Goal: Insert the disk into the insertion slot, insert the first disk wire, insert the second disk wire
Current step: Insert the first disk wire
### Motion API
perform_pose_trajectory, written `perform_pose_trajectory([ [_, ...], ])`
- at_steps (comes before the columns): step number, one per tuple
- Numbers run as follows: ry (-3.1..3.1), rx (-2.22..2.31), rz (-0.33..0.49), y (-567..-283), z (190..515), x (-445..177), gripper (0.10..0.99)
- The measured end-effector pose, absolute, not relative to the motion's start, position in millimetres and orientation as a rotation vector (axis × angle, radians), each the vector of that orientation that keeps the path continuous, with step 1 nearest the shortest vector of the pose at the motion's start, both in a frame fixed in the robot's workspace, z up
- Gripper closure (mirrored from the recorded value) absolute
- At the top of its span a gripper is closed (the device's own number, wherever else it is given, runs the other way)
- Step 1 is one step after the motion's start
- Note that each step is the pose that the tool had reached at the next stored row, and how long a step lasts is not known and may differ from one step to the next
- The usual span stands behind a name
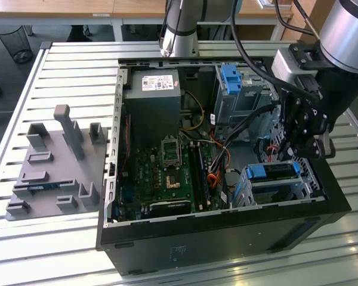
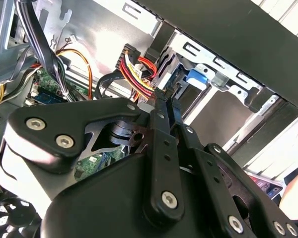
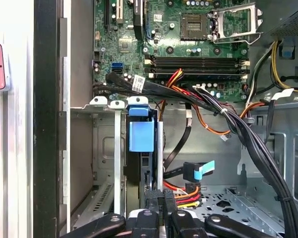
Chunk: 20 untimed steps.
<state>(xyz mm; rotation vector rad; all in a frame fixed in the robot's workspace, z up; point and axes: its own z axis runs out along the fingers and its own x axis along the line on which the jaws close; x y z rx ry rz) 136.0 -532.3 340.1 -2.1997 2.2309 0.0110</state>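
A Universal Robots arm reaches into an open computer case (image 1: 227, 229) on a slatted table (image 1: 59, 238), its gripper (image 1: 293, 154) lowered over the case's near corner on the exterior view's right. There the disk (image 1: 274, 170) sits inside the insertion slot (image 1: 250, 187), with its blue carrier showing at the cage mouth. In the first wrist view the disk (image 3: 140, 135) stands on edge between the cage rails. The gripper (image 3: 156, 197) has its fingers drawn together right beside a red, yellow and black wire bundle (image 3: 186, 197); whether they pinch its plug cannot be made out. A blue-tabbed cable (image 3: 198, 171) lies loose just beside it on the cage floor, below the motherboard (image 3: 188, 34). In the second wrist view the closed fingertips of the gripper (image 2: 161, 96) point toward the same wire bundle (image 2: 139, 74). With the drive apparently home, the work appears to have reached the wires. They are likely light and limp, and springy enough to push a plug off line, so the hard plastic plug body looks like the place to grip rather than the strands. The disk itself is probably dense, rigid and shock-sensitive, and best handled by its carrier edges.
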Motion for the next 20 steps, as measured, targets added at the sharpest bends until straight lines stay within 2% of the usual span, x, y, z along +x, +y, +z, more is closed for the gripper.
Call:
perform_pose_trajectory([
  [20, 2.221, -2.191, -0.008, -539.5, 335.8, 133.5, 0.922],
])
